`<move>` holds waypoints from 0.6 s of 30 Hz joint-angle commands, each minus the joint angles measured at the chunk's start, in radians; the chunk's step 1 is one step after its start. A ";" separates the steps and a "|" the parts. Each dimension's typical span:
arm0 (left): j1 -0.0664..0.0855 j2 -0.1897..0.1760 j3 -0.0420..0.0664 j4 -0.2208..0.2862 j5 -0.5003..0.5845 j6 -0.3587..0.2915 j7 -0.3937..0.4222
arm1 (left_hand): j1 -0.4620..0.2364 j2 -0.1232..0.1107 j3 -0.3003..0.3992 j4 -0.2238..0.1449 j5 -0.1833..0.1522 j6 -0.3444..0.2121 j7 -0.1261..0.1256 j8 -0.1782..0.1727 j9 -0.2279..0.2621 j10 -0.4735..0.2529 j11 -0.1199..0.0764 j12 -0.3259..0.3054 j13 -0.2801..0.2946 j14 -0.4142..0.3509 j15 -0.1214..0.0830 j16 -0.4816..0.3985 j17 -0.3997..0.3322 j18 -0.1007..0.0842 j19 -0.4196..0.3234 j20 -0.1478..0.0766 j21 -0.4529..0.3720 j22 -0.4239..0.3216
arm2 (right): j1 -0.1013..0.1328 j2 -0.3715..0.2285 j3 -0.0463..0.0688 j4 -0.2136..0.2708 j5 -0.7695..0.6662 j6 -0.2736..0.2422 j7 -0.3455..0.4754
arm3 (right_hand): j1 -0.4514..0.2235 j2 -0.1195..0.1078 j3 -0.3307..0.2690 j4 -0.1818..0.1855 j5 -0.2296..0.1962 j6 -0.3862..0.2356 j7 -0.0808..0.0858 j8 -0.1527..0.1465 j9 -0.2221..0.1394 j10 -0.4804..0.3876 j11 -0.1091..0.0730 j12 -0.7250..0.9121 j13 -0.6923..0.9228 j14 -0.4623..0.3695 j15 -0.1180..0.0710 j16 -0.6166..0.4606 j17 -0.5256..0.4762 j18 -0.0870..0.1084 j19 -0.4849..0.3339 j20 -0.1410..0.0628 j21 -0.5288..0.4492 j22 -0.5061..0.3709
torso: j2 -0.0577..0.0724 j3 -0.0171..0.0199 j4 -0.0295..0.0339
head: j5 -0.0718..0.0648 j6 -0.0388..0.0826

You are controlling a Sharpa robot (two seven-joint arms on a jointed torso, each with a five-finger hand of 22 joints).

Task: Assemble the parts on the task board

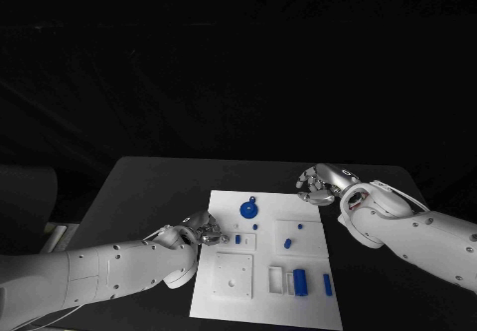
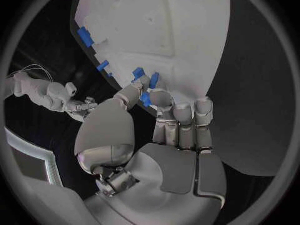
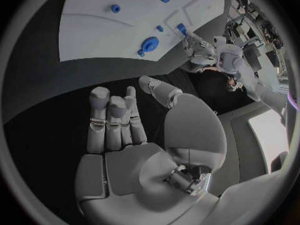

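Bench (image 1: 149, 186) black, task board (image 1: 224, 296) white with blue parts; left hand (image 1: 204, 229) beside small blue part (image 2: 145, 99), right hand (image 1: 320, 185) curled, holding nothing.

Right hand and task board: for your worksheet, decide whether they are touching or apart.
Apart. In the right wrist view the right hand lies over dark table, with a bare strip between its fingertips and the task board's edge.
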 commanded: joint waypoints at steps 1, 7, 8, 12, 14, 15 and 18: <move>-0.002 0.008 -0.001 0.007 0.021 0.036 0.013 | 0.006 0.037 -0.007 -0.008 0.018 0.130 -0.053 0.011 0.172 -0.007 -0.006 0.008 0.002 0.001 -0.022 0.008 0.002 0.018 -0.004 -0.174 0.006 0.002 | 0.000 0.001 0.000 0.001 0.000 0.010 0.010 | -0.007 0.001 -0.001 0.005 0.006 0.002 0.009 -0.003 -0.001 -0.008 0.000 0.003 -0.001 -0.003 0.005 -0.002 -0.001 0.045 0.002 -0.004 -0.003 0.017 | 0.000 0.0005 -0.0002 | 0.000 -0.001; -0.002 0.009 -0.001 0.007 0.026 0.048 0.009 | -0.001 0.053 -0.009 -0.022 0.032 0.128 -0.053 0.015 0.171 -0.009 -0.006 0.011 0.003 -0.001 -0.021 0.010 0.003 0.018 -0.007 -0.173 0.007 0.004 | 0.000 0.002 0.000 0.000 0.000 0.010 0.010 | -0.008 0.001 -0.002 0.004 0.015 0.002 0.009 -0.003 -0.001 -0.009 0.000 0.004 -0.002 -0.003 0.005 -0.002 -0.001 0.045 0.002 -0.004 -0.003 0.018 | 0.000 0.0007 -0.0008 | 0.000 -0.002; -0.002 0.010 -0.001 0.007 0.029 0.049 0.008 | -0.002 0.056 -0.010 -0.024 0.033 0.128 -0.053 0.016 0.171 -0.010 -0.006 0.012 0.003 -0.001 -0.021 0.010 0.003 0.018 -0.007 -0.173 0.007 0.004 | 0.000 0.002 0.000 0.000 0.000 0.010 0.011 | -0.008 0.001 -0.002 0.004 0.017 0.002 0.009 -0.003 -0.001 -0.009 0.000 0.004 -0.002 -0.003 0.005 -0.002 -0.001 0.045 0.003 -0.005 -0.002 0.018 | 0.000 0.0006 -0.0007 | 0.000 -0.001; -0.002 0.010 -0.001 0.008 0.031 0.053 0.005 | -0.008 0.068 -0.010 -0.033 0.040 0.127 -0.053 0.018 0.170 -0.011 -0.006 0.014 0.004 -0.002 -0.020 0.012 0.003 0.018 -0.008 -0.173 0.007 0.005 | 0.000 0.002 0.000 0.000 0.000 0.010 0.011 | -0.009 0.002 -0.003 0.004 0.020 0.002 0.009 -0.003 -0.001 -0.009 0.000 0.004 -0.002 -0.003 0.005 -0.002 -0.001 0.045 0.003 -0.005 -0.002 0.018 | 0.000 0.0008 -0.0005 | 0.000 -0.002; -0.002 0.010 -0.001 0.007 0.031 0.054 0.004 | -0.011 0.074 -0.010 -0.038 0.043 0.126 -0.053 0.019 0.169 -0.011 -0.006 0.015 0.004 -0.003 -0.020 0.013 0.003 0.018 -0.009 -0.173 0.008 0.005 | 0.000 0.002 0.000 0.000 0.000 0.010 0.010 | -0.009 0.002 -0.003 0.004 0.021 0.002 0.009 -0.003 -0.001 -0.009 0.000 0.004 -0.002 -0.003 0.005 -0.002 -0.001 0.045 0.003 -0.005 -0.002 0.018 | 0.000 0.0007 -0.0002 | -0.001 -0.001; -0.002 0.010 -0.001 0.007 0.031 0.055 0.004 | -0.014 0.078 -0.010 -0.042 0.045 0.125 -0.053 0.020 0.168 -0.011 -0.006 0.016 0.004 -0.003 -0.020 0.013 0.004 0.018 -0.010 -0.173 0.008 0.005 | 0.000 0.002 0.000 0.001 0.000 0.010 0.011 | -0.009 0.002 -0.003 0.004 0.021 0.003 0.009 -0.003 -0.001 -0.009 0.000 0.004 -0.002 -0.003 0.005 -0.002 -0.001 0.045 0.003 -0.005 -0.002 0.018 | 0.000 0.0007 -0.0001 | -0.001 -0.001; -0.002 0.010 -0.001 0.007 0.029 0.060 0.003 | -0.019 0.084 -0.010 -0.048 0.048 0.125 -0.053 0.021 0.167 -0.012 -0.006 0.017 0.004 -0.004 -0.020 0.014 0.004 0.018 -0.010 -0.172 0.008 0.006 | 0.000 0.002 0.000 0.001 0.000 0.010 0.011 | -0.009 0.002 -0.003 0.004 0.023 0.003 0.009 -0.003 -0.001 -0.009 0.000 0.004 -0.003 -0.003 0.005 -0.002 -0.001 0.045 0.003 -0.005 -0.002 0.018 | 0.000 0.0003 -0.0002 | -0.001 -0.001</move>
